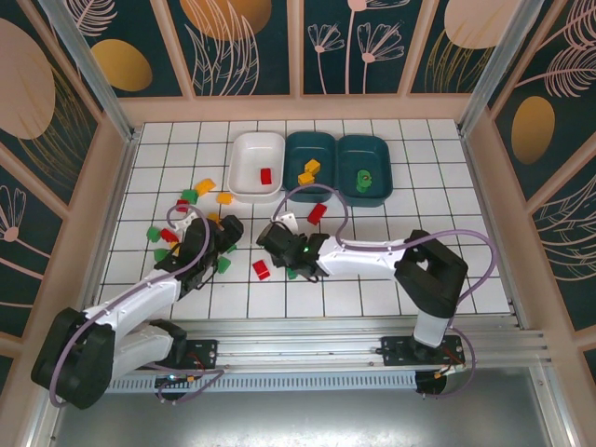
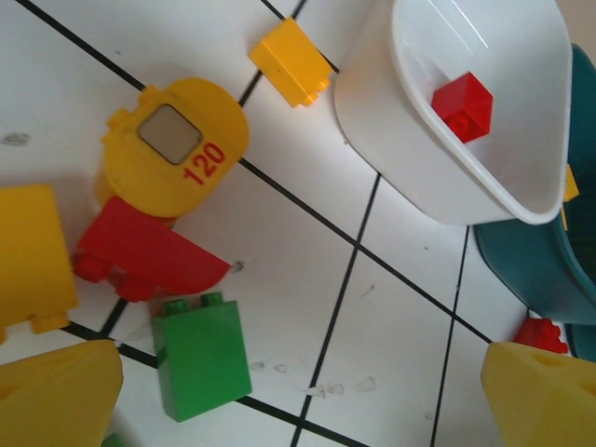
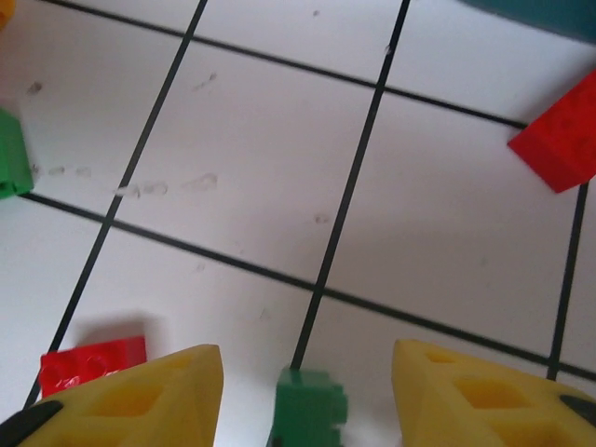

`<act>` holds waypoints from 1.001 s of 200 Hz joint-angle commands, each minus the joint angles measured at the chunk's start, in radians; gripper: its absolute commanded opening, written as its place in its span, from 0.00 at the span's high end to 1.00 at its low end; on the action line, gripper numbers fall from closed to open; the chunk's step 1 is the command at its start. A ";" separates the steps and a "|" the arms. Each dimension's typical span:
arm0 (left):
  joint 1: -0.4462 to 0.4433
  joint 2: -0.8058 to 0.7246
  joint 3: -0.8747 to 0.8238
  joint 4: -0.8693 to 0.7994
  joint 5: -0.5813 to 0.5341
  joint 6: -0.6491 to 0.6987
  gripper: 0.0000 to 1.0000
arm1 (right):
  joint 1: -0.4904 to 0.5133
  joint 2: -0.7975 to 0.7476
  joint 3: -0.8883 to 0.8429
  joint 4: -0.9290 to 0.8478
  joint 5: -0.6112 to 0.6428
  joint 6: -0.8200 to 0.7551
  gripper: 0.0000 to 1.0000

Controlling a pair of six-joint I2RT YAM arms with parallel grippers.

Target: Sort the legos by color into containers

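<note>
My right gripper (image 3: 307, 396) (image 1: 300, 267) stands open over the tiles, and a small green lego (image 3: 310, 414) lies between its yellow fingers, touching neither. A red lego (image 3: 91, 363) lies just left of it. My left gripper (image 2: 298, 400) (image 1: 217, 250) is wide open with a green lego on the tiles between its fingertips. Just beyond that lego lie a red one (image 2: 144, 251) and a round yellow piece marked 120 (image 2: 177, 144). The white container (image 1: 244, 158) holds a red lego (image 1: 266, 175). The middle teal container (image 1: 321, 144) holds yellow legos (image 1: 308, 171). The right teal container (image 1: 377, 154) holds a green lego (image 1: 365, 179).
Loose legos lie across the left half of the tiles: red (image 1: 317, 213), red (image 1: 262, 270), yellow (image 1: 224, 197), green (image 1: 189, 196), green (image 1: 155, 233). Patterned walls fence in the table on three sides. The right arm's cable loops above the tiles near the containers.
</note>
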 commanded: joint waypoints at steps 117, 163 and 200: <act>0.000 -0.015 0.004 0.085 0.093 0.022 0.01 | 0.030 0.119 -0.003 -0.029 0.034 0.063 0.71; 0.001 -0.033 0.056 0.018 0.038 0.063 0.01 | -0.022 0.010 0.053 0.025 0.017 -0.017 0.79; 0.000 0.016 0.103 -0.052 0.018 0.100 0.01 | -0.216 -0.115 0.066 0.055 0.073 -0.151 0.79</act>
